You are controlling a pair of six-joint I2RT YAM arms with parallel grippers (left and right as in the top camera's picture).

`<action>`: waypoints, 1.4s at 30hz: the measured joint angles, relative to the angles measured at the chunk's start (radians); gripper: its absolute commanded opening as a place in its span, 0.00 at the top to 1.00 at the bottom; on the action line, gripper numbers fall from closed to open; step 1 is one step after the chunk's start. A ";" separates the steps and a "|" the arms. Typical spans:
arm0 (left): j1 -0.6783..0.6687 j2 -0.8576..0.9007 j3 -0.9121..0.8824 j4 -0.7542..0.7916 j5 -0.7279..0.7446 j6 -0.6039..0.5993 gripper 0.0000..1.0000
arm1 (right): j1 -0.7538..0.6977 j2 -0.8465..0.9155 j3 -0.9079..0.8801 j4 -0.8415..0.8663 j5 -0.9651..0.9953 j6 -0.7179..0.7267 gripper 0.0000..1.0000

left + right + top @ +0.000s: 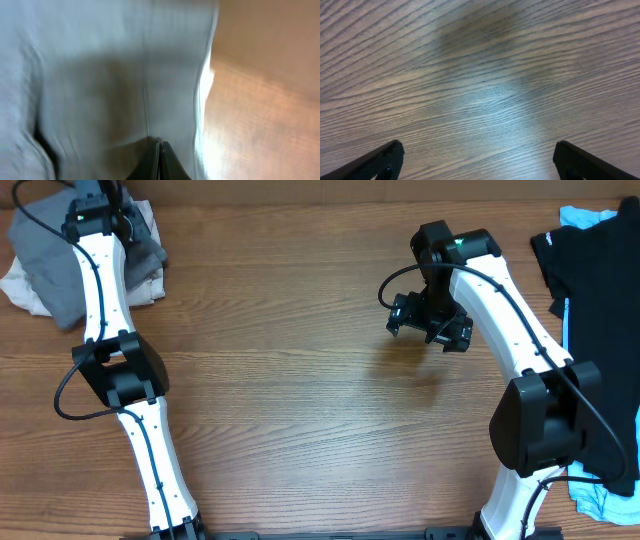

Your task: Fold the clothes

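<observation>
The grey shorts (55,255) lie bunched at the far left corner, on top of a cream garment (22,285). My left gripper (112,210) is over this pile. In the blurred left wrist view its fingers (159,150) are pressed together on the grey shorts (115,75), which fill most of that view. My right gripper (430,320) hovers over bare wood right of centre. Its fingers (480,160) are wide apart and empty. A black garment (590,290) with a light-blue garment (585,218) under it lies at the right edge.
The wooden table (300,400) spans the view. The right arm's base (540,420) stands in front of the black garment. The left arm (115,370) runs along the left side. More light-blue cloth (600,498) shows at the lower right.
</observation>
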 measured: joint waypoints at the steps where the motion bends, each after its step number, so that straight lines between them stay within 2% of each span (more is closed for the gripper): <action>1: 0.001 -0.002 0.004 0.032 -0.014 0.000 0.96 | 0.000 0.000 0.000 -0.002 0.000 0.000 0.00; 15: 0.056 -0.020 -0.008 0.242 -0.077 0.001 0.96 | 0.000 0.000 0.000 -0.015 0.000 -0.002 0.00; 22: 0.089 -0.032 -0.203 0.372 -0.079 0.021 0.95 | 0.000 0.000 0.000 -0.032 0.000 -0.002 0.00; 24: 0.100 -0.032 -0.261 0.388 -0.079 0.021 0.93 | 0.000 0.000 0.000 -0.042 0.000 -0.003 0.00; 29: 0.117 -0.033 -0.310 0.394 -0.070 0.024 0.95 | 0.000 0.000 0.000 -0.045 0.000 -0.002 0.00; 31: 0.124 -0.042 -0.310 0.367 -0.058 0.024 0.82 | 0.000 0.000 0.000 -0.043 0.000 -0.002 0.00; 34: 0.129 -0.055 -0.288 0.309 -0.022 0.027 0.82 | 0.000 0.000 0.000 -0.035 0.000 -0.002 0.00; 35: 0.129 -0.059 -0.272 0.286 -0.004 0.027 0.80 | 0.000 0.000 0.000 -0.033 0.000 -0.003 0.00; 37: 0.129 -0.074 -0.242 0.258 0.040 0.024 0.63 | 0.000 0.000 0.000 -0.029 0.000 -0.002 0.00; 39: 0.130 -0.104 -0.220 0.232 0.097 0.019 0.55 | 0.000 0.000 0.000 -0.026 0.000 -0.002 0.00; 42: 0.130 -0.185 -0.209 0.176 0.204 0.018 0.32 | 0.000 0.000 0.000 -0.025 0.000 -0.002 0.00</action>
